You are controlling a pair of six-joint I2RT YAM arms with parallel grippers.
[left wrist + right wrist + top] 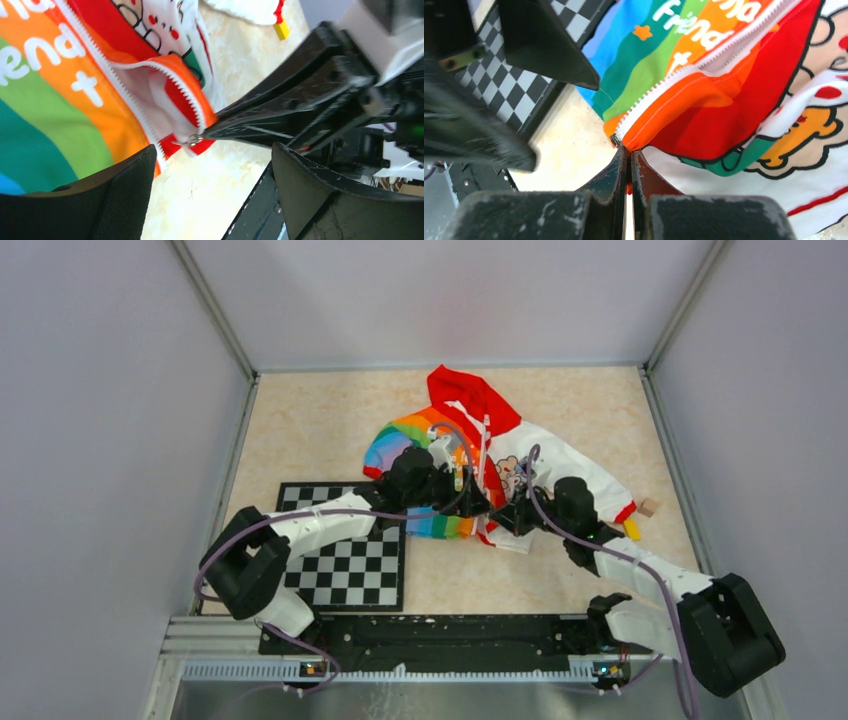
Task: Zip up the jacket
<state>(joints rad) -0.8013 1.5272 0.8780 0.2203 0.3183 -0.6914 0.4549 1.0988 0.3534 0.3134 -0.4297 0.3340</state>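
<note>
The right gripper (pixel 628 150) clamps the jacket (pixel 724 115) at the zipper's (pixel 674 82) foot. The zipper edge arches away from it, and the left gripper (pixel 215 150) hangs open alongside.

My left gripper (pixel 214 150) spread wide, gripping nothing. Ahead: jacket (pixel 60 105), rainbow half with white lettering, zipper teeth (pixel 131 100) parted; right gripper (pixel 210 131) tips pinch orange hem corner beside metal slider (pixel 192 141). Marbled table (pixel 240 65) beneath.

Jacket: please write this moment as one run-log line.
jacket | zipper: open at hem | right tool: shut on hem | left tool: open, close by
</note>
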